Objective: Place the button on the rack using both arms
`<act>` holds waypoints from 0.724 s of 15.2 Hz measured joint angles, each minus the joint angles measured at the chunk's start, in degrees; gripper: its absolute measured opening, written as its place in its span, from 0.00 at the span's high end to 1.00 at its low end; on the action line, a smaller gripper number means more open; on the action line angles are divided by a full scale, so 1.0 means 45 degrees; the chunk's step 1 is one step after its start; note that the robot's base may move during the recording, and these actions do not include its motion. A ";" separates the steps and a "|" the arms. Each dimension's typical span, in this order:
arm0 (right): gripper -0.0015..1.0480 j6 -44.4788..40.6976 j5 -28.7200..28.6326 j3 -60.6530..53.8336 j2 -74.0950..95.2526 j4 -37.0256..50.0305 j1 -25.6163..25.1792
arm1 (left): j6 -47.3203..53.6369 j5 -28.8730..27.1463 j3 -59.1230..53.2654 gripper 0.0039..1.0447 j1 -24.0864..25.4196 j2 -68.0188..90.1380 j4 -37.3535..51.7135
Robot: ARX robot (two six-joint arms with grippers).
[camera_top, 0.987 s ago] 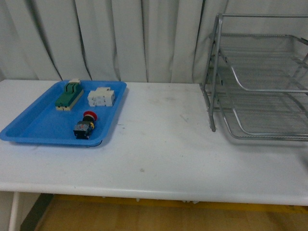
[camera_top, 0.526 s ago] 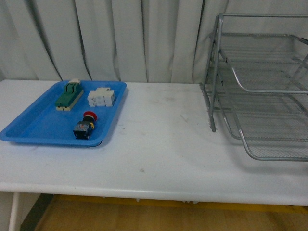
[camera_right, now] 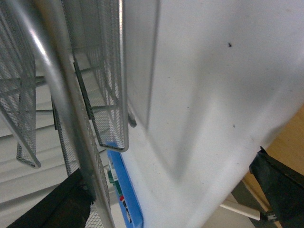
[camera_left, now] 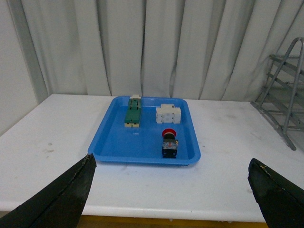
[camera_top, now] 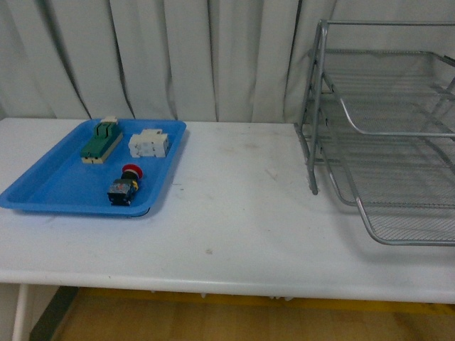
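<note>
— jaws first. what have i got?
— on my left gripper (camera_left: pixel 171 183) the fingers stand wide apart with nothing between them, hanging over the near edge of the table (camera_top: pixel 234 213). my right gripper (camera_right: pixel 166 194) is spread wide too and grips nothing. one of its fingers sits right beside a tube of the rack (camera_right: pixel 61 95), though i cannot tell whether it touches.
— and the button (camera_top: pixel 126 186)?
— lying on its side near the front rim of the blue tray (camera_top: pixel 57 181), red cap (camera_top: pixel 131 170) pointing toward the curtain. it's apart from the green-and-cream switch (camera_top: pixel 102 140) and the white block (camera_top: pixel 149 143) behind it.
— how will it handle?
— i judge it light, rigid plastic, not fragile. the rounded cap looks slippery, so i'd close on the flat sides of the dark blocky body, coming from above.
— room?
— plenty round the button. the blue tray's low rim just in front is the only edge to clear. bare tabletop lies between the blue tray and the rack. the rack's middle tray (camera_top: pixel 405 238) juts forward of the frame, open on top, so i'd lower into that, minding the upright post and the tier overhead.
</note>
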 joint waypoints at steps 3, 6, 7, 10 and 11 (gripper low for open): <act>0.06 0.0155 0.0219 -0.0272 -0.1049 -0.0194 0.0019 | 0.0000 0.0000 0.0000 0.06 0.0000 0.0000 0.0000; 0.06 0.0398 0.0277 -0.0301 -0.2093 -0.0136 0.0117 | 0.0000 0.0000 0.0000 0.06 0.0000 0.0000 0.0000; 0.06 0.0403 0.0272 -0.0350 -0.2084 -0.0165 0.0121 | 0.0000 0.0000 0.0000 0.06 0.0000 0.0000 0.0000; 0.06 0.0534 0.0146 -0.0782 -0.1972 -0.0175 0.0083 | 0.0000 0.0000 0.0000 0.06 0.0000 0.0000 0.0000; 0.06 0.0636 0.0010 -0.1015 -0.2016 -0.0180 -0.0010 | 0.0000 0.0000 0.0000 0.06 0.0000 0.0000 0.0000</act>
